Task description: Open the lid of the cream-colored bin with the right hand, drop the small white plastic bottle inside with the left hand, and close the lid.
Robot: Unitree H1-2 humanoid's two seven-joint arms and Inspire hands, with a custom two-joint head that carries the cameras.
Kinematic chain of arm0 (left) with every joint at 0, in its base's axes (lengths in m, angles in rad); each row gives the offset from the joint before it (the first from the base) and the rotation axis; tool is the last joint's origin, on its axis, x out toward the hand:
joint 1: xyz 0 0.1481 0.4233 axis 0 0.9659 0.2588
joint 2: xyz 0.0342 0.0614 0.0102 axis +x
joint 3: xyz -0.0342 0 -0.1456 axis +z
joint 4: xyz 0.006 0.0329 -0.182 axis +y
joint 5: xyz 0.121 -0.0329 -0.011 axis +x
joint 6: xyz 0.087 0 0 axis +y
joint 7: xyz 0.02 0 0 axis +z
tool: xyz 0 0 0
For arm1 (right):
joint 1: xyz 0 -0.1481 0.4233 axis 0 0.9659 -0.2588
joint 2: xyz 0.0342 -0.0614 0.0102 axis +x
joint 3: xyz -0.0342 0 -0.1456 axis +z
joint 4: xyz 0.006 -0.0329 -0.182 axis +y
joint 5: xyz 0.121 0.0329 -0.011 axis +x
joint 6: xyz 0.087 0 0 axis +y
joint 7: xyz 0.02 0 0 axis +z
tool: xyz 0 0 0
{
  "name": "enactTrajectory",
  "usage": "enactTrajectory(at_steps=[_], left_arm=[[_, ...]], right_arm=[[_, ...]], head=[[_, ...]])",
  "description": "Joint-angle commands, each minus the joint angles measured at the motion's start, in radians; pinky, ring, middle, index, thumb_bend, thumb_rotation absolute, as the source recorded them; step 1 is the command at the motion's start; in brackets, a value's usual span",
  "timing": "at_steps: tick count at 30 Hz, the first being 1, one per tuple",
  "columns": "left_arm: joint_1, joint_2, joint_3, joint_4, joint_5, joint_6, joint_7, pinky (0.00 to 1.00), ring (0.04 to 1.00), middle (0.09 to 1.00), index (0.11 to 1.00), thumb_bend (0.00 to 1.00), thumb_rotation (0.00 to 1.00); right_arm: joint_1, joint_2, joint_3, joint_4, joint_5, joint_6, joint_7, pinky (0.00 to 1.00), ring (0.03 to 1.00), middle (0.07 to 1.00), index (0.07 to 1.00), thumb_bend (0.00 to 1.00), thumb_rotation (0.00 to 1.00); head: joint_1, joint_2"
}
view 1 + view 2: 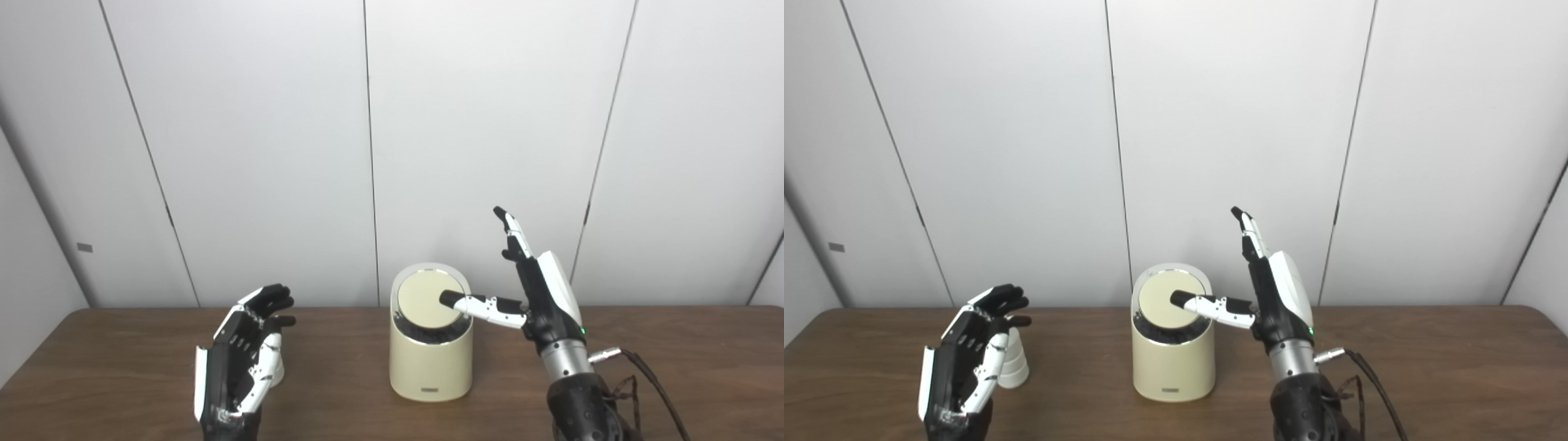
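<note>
Partly hidden bottle (1015,366) behind left robot hand (968,361)

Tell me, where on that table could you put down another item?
Bare wood lies right of the right hand and its cable, and between the cream bin and left hand. It is crowded where that hand stands beside the white bottle.

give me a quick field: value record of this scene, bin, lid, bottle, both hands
bin: cream, upright on the table, between the hands
lid: down, tilted face showing
bottle: small, white, standing on the table beside the left hand, not held
left hand: partly closed, fingers together, holding nothing
right hand: open, one digit in the air in front of the lid, the others pointing up
</note>
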Motion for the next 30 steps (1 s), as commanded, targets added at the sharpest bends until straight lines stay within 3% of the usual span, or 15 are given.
enactTrajectory(at_steps=[1,5,10,19,30], left_arm=[[-0.045,-0.004,-0.005,-0.027,0.006,-0.026,0.006,0.62,0.717,0.736,0.719,0.27,0.36],[-0.045,-0.007,-0.005,-0.029,0.010,-0.027,0.007,0.62,0.716,0.735,0.720,0.26,0.36],[-0.047,-0.009,-0.005,-0.029,0.017,-0.028,0.009,0.62,0.718,0.736,0.721,0.26,0.36],[-0.046,-0.013,-0.007,-0.044,0.004,-0.025,0.007,0.63,0.723,0.740,0.723,0.26,0.35],[-0.041,-0.014,-0.003,-0.054,0.016,-0.021,0.014,0.62,0.718,0.737,0.721,0.27,0.36]], right_arm=[[-0.063,0.004,0.009,-0.011,-0.048,0.011,-0.027,0.84,0.981,1.000,0.998,0.92,0.45],[-0.092,-0.014,0.079,0.018,-0.223,0.079,-0.040,0.87,0.980,1.000,0.980,0.95,0.42],[-0.103,-0.014,0.118,0.041,-0.320,0.109,-0.057,0.96,0.999,1.000,0.975,0.99,0.35],[-0.113,-0.024,0.144,0.097,-0.386,0.121,-0.066,0.94,1.000,1.000,0.969,1.00,0.28],[-0.114,-0.036,0.171,0.135,-0.438,0.137,-0.085,0.89,0.966,0.994,0.944,0.91,0.20]], head=[[0.000,0.001],[0.001,0.000],[0.004,0.001],[0.007,0.005],[0.007,0.010]])
